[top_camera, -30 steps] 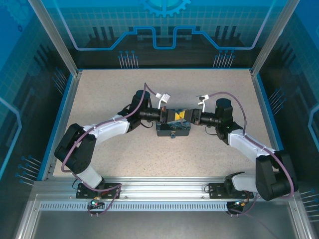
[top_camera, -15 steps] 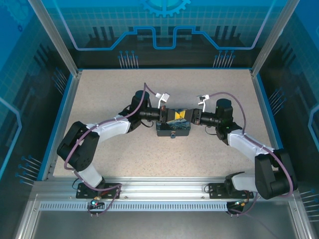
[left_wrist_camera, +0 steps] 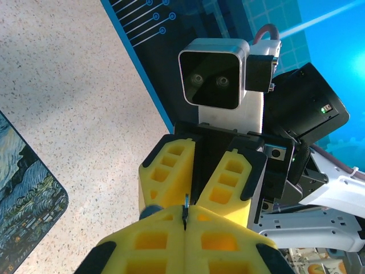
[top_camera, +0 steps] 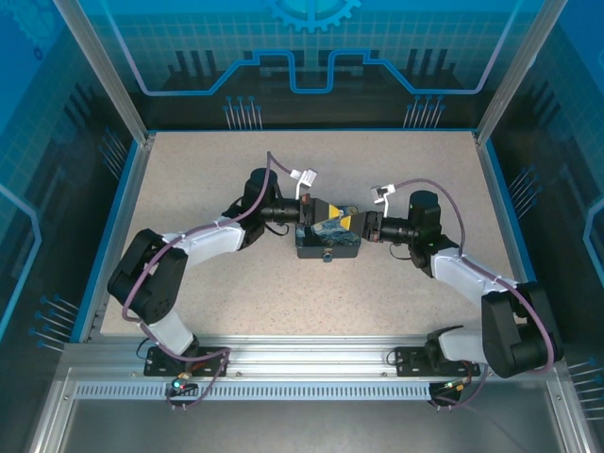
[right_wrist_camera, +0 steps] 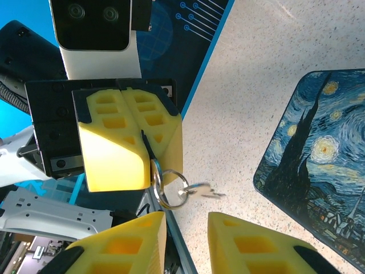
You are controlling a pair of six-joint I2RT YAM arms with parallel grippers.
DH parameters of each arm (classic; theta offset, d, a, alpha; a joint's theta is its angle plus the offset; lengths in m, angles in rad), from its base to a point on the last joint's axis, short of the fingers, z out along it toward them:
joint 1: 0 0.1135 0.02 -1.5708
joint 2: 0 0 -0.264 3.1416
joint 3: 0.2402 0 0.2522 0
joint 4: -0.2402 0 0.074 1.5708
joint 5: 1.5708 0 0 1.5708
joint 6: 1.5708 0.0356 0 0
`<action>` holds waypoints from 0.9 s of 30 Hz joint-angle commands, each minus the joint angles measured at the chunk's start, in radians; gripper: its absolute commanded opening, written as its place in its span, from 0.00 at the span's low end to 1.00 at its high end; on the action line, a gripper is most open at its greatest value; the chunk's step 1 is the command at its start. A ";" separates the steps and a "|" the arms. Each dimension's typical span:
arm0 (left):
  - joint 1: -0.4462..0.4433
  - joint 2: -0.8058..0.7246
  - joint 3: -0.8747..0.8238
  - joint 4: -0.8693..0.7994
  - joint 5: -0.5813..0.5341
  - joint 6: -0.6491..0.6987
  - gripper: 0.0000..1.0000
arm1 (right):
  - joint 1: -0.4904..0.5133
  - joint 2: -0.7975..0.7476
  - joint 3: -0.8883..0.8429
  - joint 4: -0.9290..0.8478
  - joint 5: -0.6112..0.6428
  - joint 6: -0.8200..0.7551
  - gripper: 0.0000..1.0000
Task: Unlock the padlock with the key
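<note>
Both arms reach to mid-counter (top_camera: 396,302). Left gripper (top_camera: 321,209) and right gripper (top_camera: 351,225) meet nose to nose, yellow fingers close together, right over far edge of dark painted box (top_camera: 326,247). Finger gap unreadable from above.

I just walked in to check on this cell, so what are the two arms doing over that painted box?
The left gripper is shut on a key ring, with a small key dangling from it. The right gripper faces it, open, its gap lined up with the ring. They meet just above the painted box. The padlock on the box's near side is not being touched.
</note>
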 commanded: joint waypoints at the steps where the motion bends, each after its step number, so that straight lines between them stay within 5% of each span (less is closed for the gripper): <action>1: 0.005 0.016 -0.010 0.052 0.010 -0.014 0.00 | -0.019 -0.003 -0.003 0.012 -0.025 0.008 0.31; 11: 0.005 0.009 -0.030 0.066 0.024 -0.017 0.00 | -0.092 -0.033 0.031 0.001 -0.060 0.026 0.36; 27: 0.005 0.022 -0.030 0.102 0.038 -0.042 0.00 | -0.020 0.027 0.087 0.038 -0.039 0.058 0.31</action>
